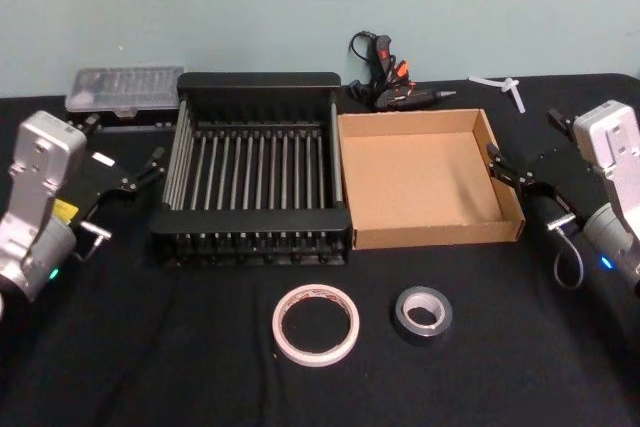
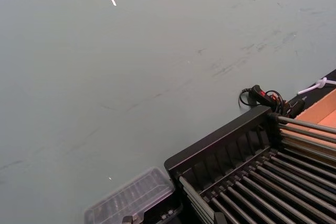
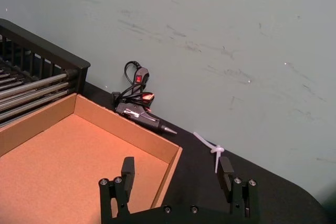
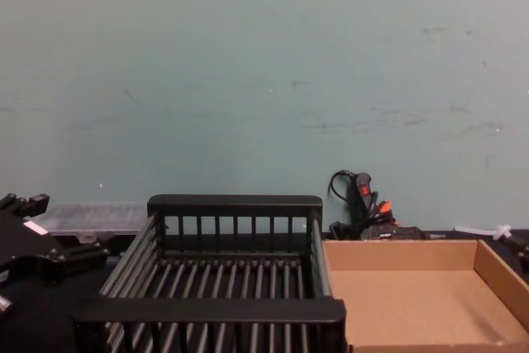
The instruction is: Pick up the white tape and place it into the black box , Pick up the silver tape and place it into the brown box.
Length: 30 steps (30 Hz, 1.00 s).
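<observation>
The white tape (image 1: 315, 324), a wide thin ring, lies flat on the black cloth near the front, in front of the black box (image 1: 250, 215). The smaller silver tape (image 1: 423, 314) lies just right of it, in front of the brown box (image 1: 425, 177). Both boxes hold nothing. My left gripper (image 1: 153, 167) hangs open just left of the black slatted crate (image 4: 211, 310). My right gripper (image 1: 503, 164) is open at the cardboard tray's right wall; in the right wrist view its fingers (image 3: 127, 169) straddle that wall of the brown box (image 3: 79, 156). Neither gripper holds anything.
A clear plastic case (image 1: 125, 90) sits left of the crate's back left corner. A black and orange glue gun (image 1: 385, 77) with its cord lies behind the boxes. A white plastic tie (image 1: 505, 87) lies at the back right. A grey-green wall closes the table's far edge.
</observation>
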Each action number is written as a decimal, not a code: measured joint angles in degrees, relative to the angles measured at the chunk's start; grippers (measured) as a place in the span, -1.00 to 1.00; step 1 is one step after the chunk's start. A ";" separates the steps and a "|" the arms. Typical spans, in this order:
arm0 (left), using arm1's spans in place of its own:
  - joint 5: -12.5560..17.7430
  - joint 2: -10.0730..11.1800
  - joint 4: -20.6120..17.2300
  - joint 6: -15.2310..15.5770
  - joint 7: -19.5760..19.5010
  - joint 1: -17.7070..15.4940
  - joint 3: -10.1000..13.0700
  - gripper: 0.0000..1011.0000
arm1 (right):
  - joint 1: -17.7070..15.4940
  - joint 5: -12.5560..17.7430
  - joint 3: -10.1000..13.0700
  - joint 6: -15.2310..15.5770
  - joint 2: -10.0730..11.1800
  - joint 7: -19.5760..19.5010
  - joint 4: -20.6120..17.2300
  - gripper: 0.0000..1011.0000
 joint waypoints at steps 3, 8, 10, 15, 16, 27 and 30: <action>0.00 0.00 0.00 0.00 0.00 0.00 0.00 0.98 | 0.00 0.00 0.00 0.00 0.00 0.00 0.00 0.98; 0.00 0.00 0.00 0.00 0.00 0.00 0.00 0.98 | 0.00 0.00 0.00 0.00 0.00 0.00 0.00 0.98; 0.00 0.00 0.00 0.00 0.00 0.00 0.00 0.98 | 0.00 0.00 0.00 0.00 0.00 0.00 0.00 0.98; 0.00 0.00 0.00 0.00 0.00 0.00 0.00 0.98 | -0.01 0.00 0.21 0.01 -0.08 0.20 -0.01 0.98; 0.00 0.00 0.00 0.00 0.00 0.00 0.00 0.98 | -0.07 -0.01 0.36 0.02 -0.14 0.35 -0.06 0.98; 0.00 0.00 0.00 0.00 0.00 0.00 0.00 0.98 | -2.51 1.56 2.70 1.35 -0.61 2.30 -2.66 0.98; 0.00 0.00 0.00 0.00 0.00 0.00 0.00 0.98 | -3.28 2.27 3.32 1.82 -0.68 2.73 -3.54 0.98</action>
